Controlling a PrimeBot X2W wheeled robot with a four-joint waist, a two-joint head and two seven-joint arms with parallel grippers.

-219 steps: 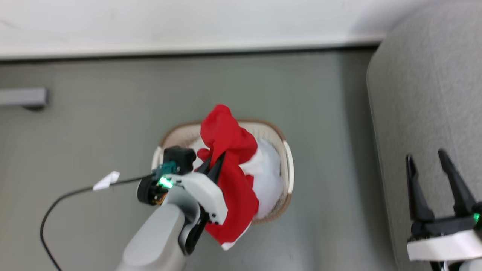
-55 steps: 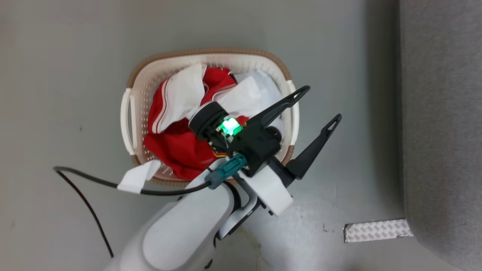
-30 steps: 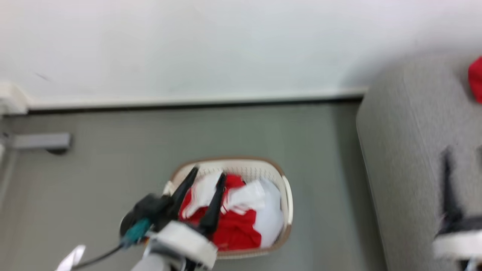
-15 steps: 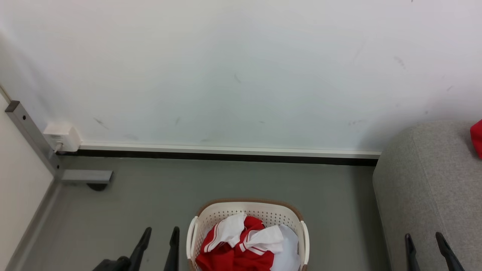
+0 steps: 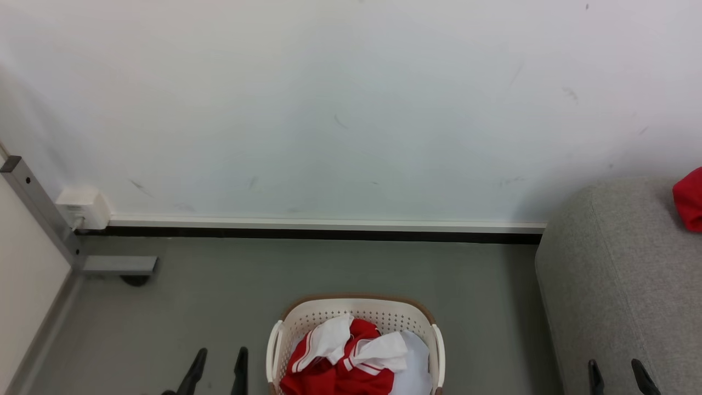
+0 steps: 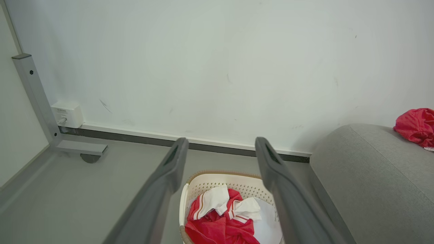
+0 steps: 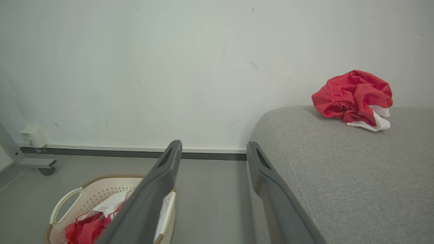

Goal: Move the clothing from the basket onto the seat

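The basket (image 5: pixel 307 314), cream with a brown rim, stands on the floor at the bottom centre. Red and white clothing (image 5: pixel 334 373) is heaped inside it. One red garment (image 7: pixel 352 93) lies bunched on the grey seat (image 5: pixel 614 274) at the right, near the wall. My left gripper (image 5: pixel 220 355) is open and empty, left of the basket. My right gripper (image 5: pixel 614 366) is open and empty in front of the seat. In the left wrist view, the left gripper (image 6: pixel 220 142) frames the basket (image 6: pixel 222 174) between its fingers. The right gripper (image 7: pixel 213 145) points at the wall between basket and seat.
A white wall with a dark baseboard (image 5: pixel 307 233) runs behind the basket. A grey metal frame foot on a caster (image 5: pixel 118 266) and a white socket box (image 5: pixel 82 207) are at the far left. Grey floor (image 5: pixel 482 296) separates basket and seat.
The head camera has tilted up, so the wall now shows. My left gripper, over the basket earlier, has drawn back to the lower left. It has opened, and my right gripper stays open.
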